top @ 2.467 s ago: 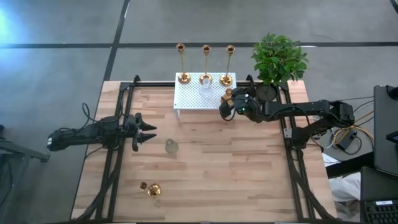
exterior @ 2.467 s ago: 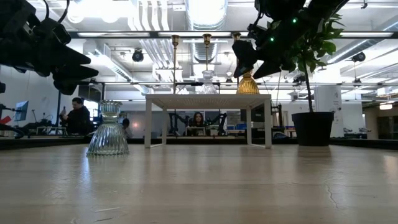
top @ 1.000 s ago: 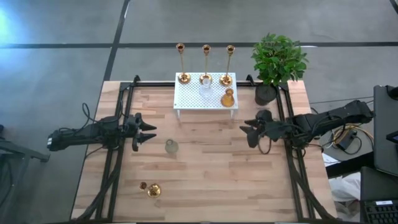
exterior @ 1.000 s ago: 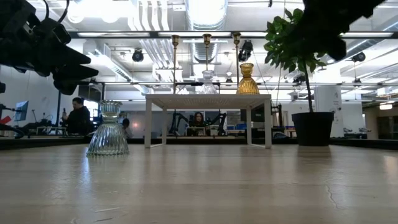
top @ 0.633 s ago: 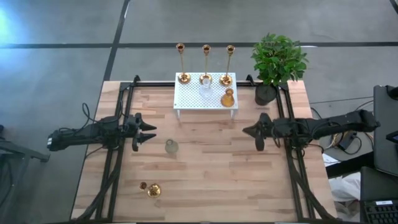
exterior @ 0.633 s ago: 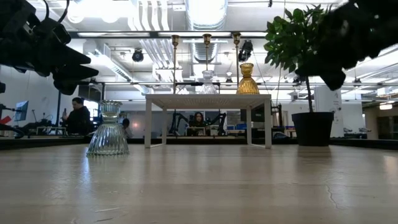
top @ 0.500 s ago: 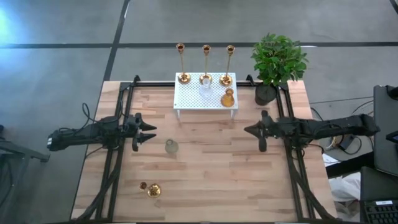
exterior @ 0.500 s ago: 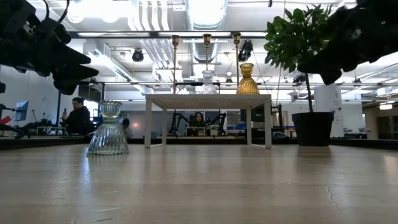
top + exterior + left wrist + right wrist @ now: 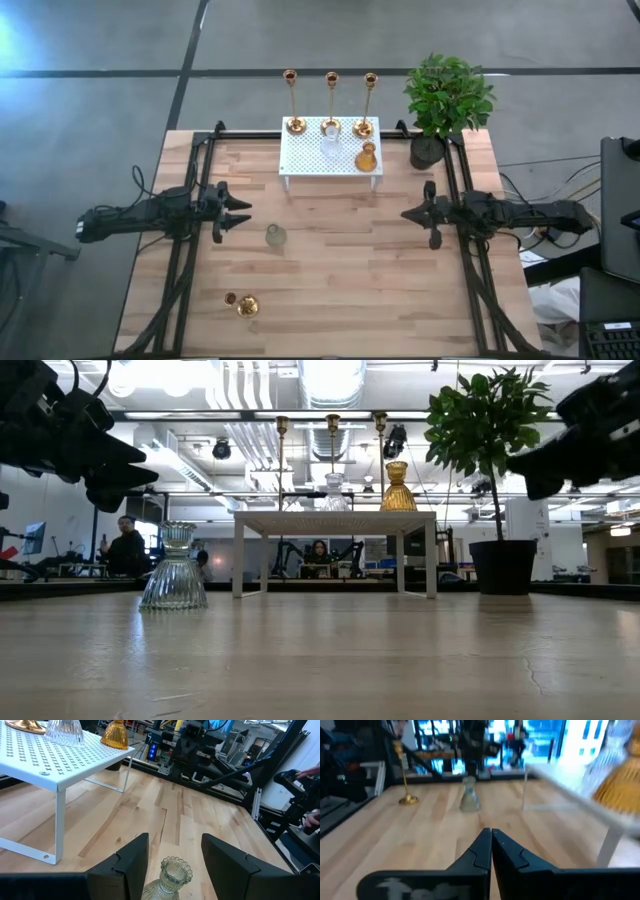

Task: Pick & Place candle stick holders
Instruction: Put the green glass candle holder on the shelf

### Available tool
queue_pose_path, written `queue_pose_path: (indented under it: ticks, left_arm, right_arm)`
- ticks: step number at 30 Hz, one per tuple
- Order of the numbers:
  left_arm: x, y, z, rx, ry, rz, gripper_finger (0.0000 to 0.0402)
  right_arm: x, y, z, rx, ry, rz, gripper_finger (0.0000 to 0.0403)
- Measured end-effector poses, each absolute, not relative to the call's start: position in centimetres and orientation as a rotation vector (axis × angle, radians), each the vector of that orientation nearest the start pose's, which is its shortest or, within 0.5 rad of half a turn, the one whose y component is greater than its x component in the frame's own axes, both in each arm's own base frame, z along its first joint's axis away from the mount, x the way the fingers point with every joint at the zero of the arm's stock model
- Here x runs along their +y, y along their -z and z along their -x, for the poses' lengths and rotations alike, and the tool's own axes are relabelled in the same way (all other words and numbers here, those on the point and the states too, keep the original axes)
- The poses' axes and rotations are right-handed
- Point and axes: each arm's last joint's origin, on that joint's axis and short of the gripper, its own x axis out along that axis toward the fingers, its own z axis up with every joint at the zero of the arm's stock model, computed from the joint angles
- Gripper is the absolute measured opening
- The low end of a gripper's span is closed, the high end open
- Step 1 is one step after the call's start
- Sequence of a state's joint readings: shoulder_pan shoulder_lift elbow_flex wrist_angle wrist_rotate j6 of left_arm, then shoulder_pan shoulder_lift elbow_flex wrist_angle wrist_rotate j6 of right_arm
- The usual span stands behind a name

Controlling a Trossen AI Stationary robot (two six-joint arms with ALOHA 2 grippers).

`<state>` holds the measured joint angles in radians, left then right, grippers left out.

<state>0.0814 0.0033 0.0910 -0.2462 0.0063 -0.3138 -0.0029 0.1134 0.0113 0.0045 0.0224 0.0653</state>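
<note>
Three tall gold candle stick holders (image 9: 331, 100) stand in a row on the far edge of a white perforated shelf (image 9: 305, 160). A fourth gold one (image 9: 243, 304) stands on the table near the front left, also seen upright in the right wrist view (image 9: 405, 775). My left gripper (image 9: 247, 214) hovers open at the table's left, a little short of a clear glass holder (image 9: 170, 880). My right gripper (image 9: 404, 213) hovers shut and empty at the table's right, pointing toward the left (image 9: 491, 837).
A clear glass holder (image 9: 331, 145) and a short amber one (image 9: 366, 157) stand on the shelf. A second clear glass holder (image 9: 274, 236) stands on the wood left of centre. A potted plant (image 9: 445, 100) stands at the far right corner. People sit in the room behind (image 9: 125, 545).
My right gripper has drawn back from above the shelf toward the table's right edge, levelling out as it went, and its fingers have come together with nothing between them. The amber holder stays on the shelf.
</note>
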Motion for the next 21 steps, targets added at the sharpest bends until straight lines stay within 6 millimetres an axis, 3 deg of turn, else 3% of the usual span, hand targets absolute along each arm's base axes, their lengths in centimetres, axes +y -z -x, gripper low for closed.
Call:
queue_pose_path:
  ticks: [5,10,21]
  left_arm:
    - [0.72,-17.03,-9.01,0.146,-0.099,0.320,0.0188]
    - [0.72,-17.03,-9.01,0.146,-0.099,0.320,0.0188]
    - [0.72,-17.04,-9.02,0.145,-0.099,0.320,0.0188]
  right_arm:
    - [-0.09,-16.73,-9.74,-0.009,0.024,0.043,0.0008]
    - [-0.10,-16.72,-9.77,-0.002,0.028,0.145,0.0008]
    - [-0.10,-16.50,-9.95,0.025,0.027,0.077,0.0008]
